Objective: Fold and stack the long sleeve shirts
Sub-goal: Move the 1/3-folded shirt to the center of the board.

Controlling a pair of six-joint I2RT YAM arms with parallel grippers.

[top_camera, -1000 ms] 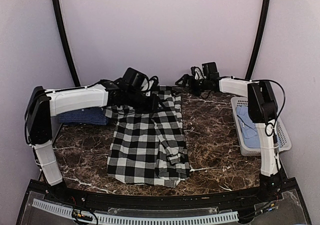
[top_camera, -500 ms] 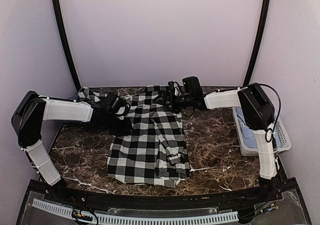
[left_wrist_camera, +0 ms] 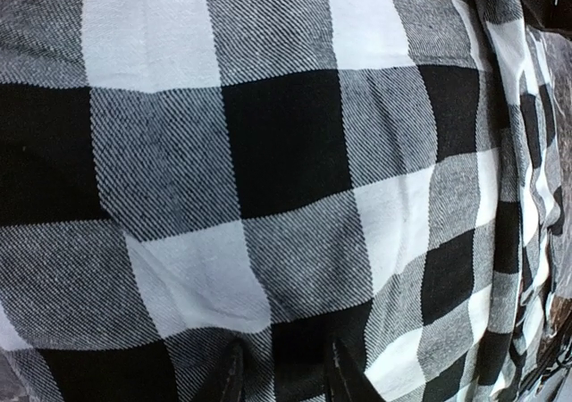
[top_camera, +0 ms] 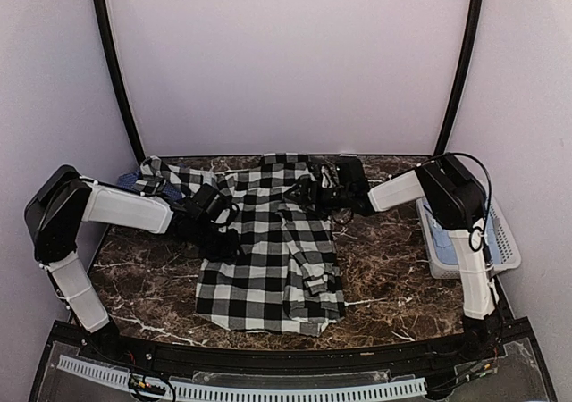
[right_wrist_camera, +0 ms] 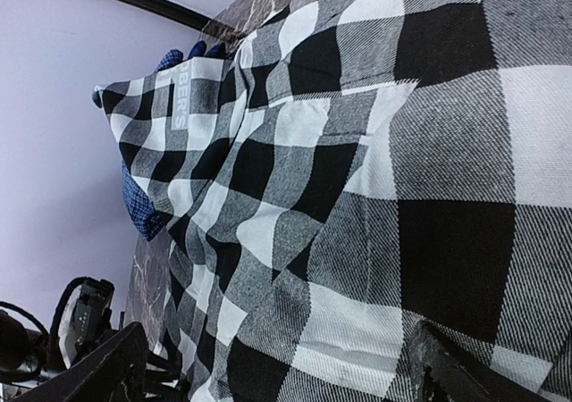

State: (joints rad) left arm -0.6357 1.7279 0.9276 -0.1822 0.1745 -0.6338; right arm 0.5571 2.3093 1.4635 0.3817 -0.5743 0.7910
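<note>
The black-and-white checked shirt [top_camera: 268, 259] lies spread on the marble table, collar toward the back, one sleeve flung to the far left. It fills the left wrist view [left_wrist_camera: 268, 152] and the right wrist view [right_wrist_camera: 357, 196]. The dark blue shirt [top_camera: 132, 180] peeks out under that sleeve at the back left, and shows in the right wrist view [right_wrist_camera: 143, 210]. My left gripper [top_camera: 219, 210] sits low on the shirt's left shoulder, fingers part open and pressing on the cloth. My right gripper [top_camera: 320, 192] rests at the right shoulder, fingers wide apart over the cloth [right_wrist_camera: 277, 375].
A white slotted basket [top_camera: 505, 241] stands at the right table edge with light blue cloth [top_camera: 442, 223] inside. Bare marble table [top_camera: 393, 259] lies between the shirt and the basket. The back wall is close behind the collar.
The shirt's bunched top was pulled out and its sleeve thrown left. My left gripper moved left, then toward me. My right gripper came from the back onto the right shoulder.
</note>
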